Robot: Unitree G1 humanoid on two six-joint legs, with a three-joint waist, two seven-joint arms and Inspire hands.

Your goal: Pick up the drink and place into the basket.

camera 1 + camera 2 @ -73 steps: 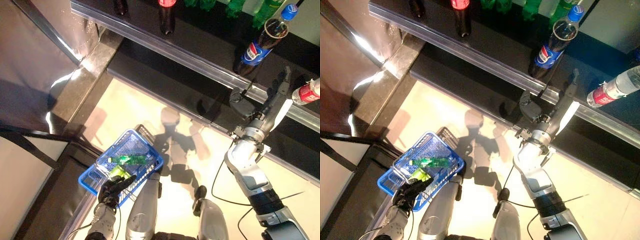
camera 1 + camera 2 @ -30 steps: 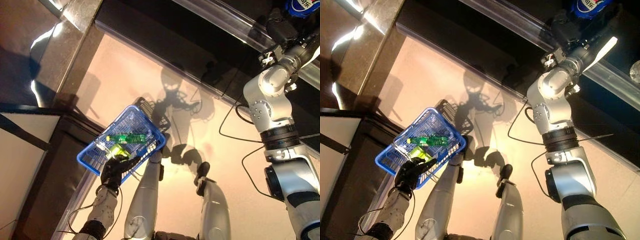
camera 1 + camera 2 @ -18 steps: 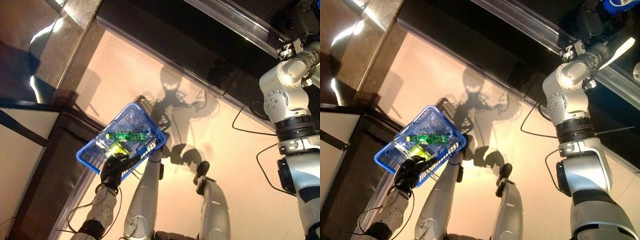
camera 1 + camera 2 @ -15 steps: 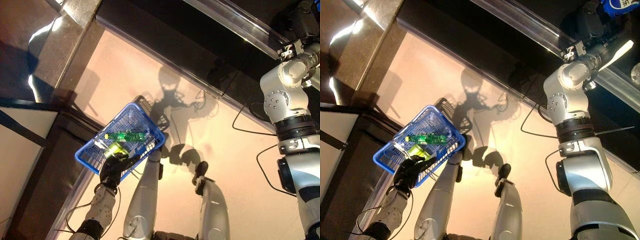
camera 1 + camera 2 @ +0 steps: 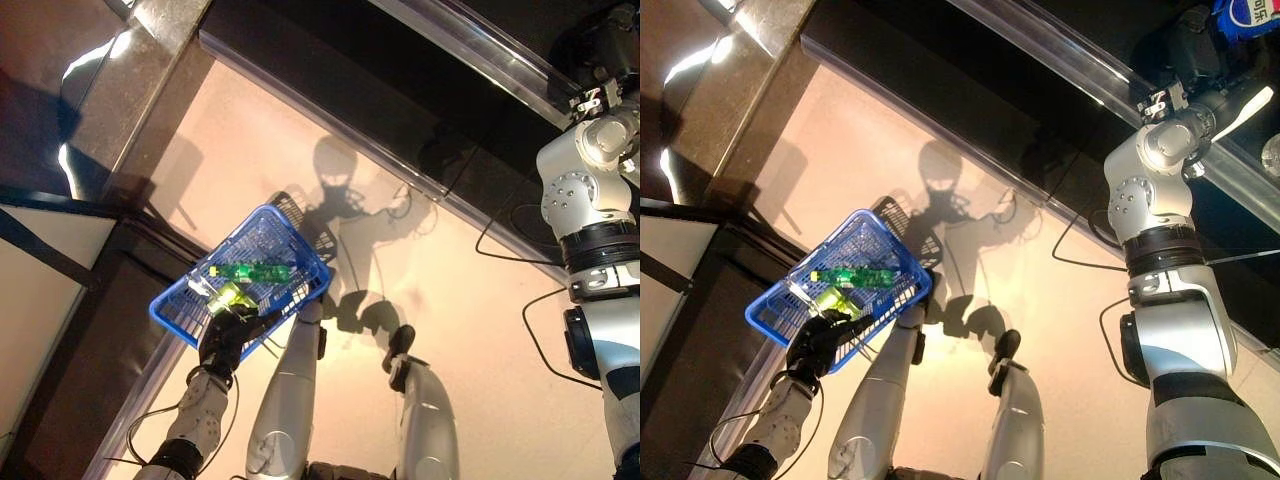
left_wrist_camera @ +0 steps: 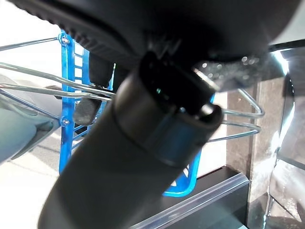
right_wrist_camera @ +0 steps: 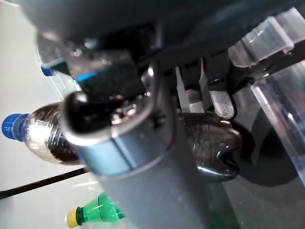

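Note:
My left hand (image 5: 228,338) is shut on the thin wire handles (image 6: 238,114) of the blue basket (image 5: 172,316), which hangs low at the left. A green bottle (image 5: 250,271) and a yellow-green drink (image 5: 232,295) lie in it. My right arm reaches up to the shelf at the upper right. There my right hand (image 5: 1196,48) is at a dark cola bottle with a blue label (image 5: 1247,14). In the right wrist view the thumb (image 7: 138,157) crosses the front of this blue-capped bottle (image 7: 43,136) and the fingers (image 7: 217,95) lie behind it.
A dark shelf with a clear plastic rail (image 5: 470,55) runs across the top. A dark counter (image 5: 60,330) stands at the left beside the basket. Another drink (image 5: 1272,155) shows at the right edge. A green bottle with a yellow cap (image 7: 95,214) stands past the cola bottle.
The camera has tilted down and shifted. My right hand, earlier open beside the cola bottle, is now closed round it lower down. The basket hangs as before.

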